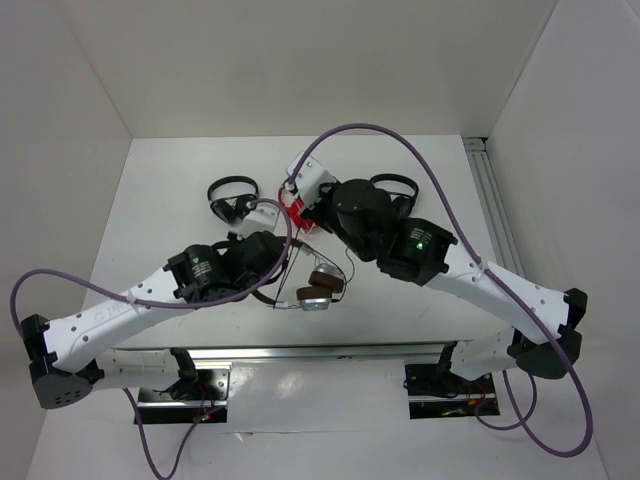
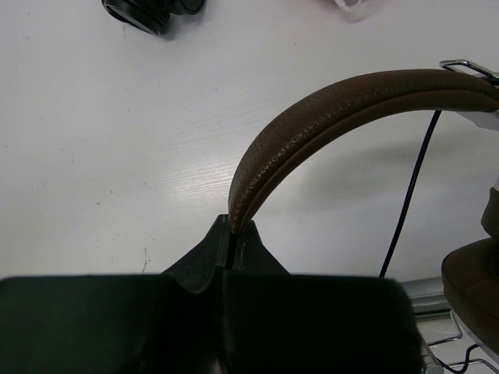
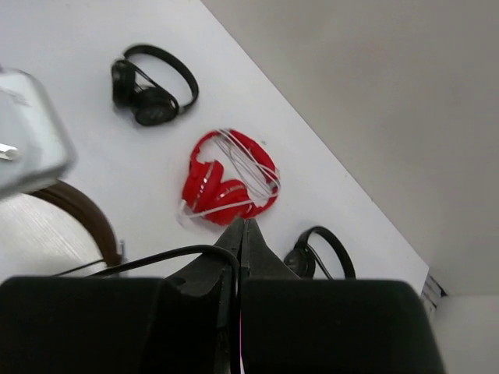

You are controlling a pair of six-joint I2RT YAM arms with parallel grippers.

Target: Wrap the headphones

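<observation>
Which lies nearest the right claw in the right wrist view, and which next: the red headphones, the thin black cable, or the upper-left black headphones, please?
1. The thin black cable, running into the shut right claw from its left.
2. The red headphones, just beyond the claw's tips.
3. The upper-left black headphones, well past the red pair, up and left.
</observation>
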